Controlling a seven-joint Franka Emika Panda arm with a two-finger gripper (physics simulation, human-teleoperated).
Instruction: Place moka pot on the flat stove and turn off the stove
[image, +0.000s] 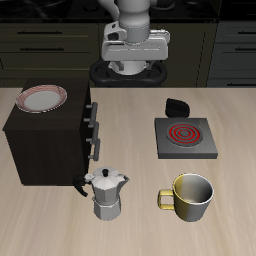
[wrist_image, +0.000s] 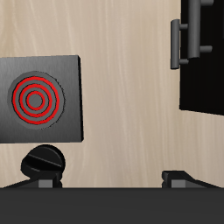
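Wrist view cuts off end effector (wrist_image: 112, 178), moka pot (image: 106, 192) unseen

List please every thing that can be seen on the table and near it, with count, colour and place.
moka pot: one, silver, near the table's front edge, beside the cabinet
mug: one, grey and yellow, near the front edge, beside the moka pot
flat stove: one, dark grey, rings glowing red, mid table
stove knob: one, black, behind the stove
cabinet: one, dark brown, drawer handles facing the stove
plate: one, white with red rim, on the cabinet
gripper: one, white and grey, at the table's back; fingers barely visible
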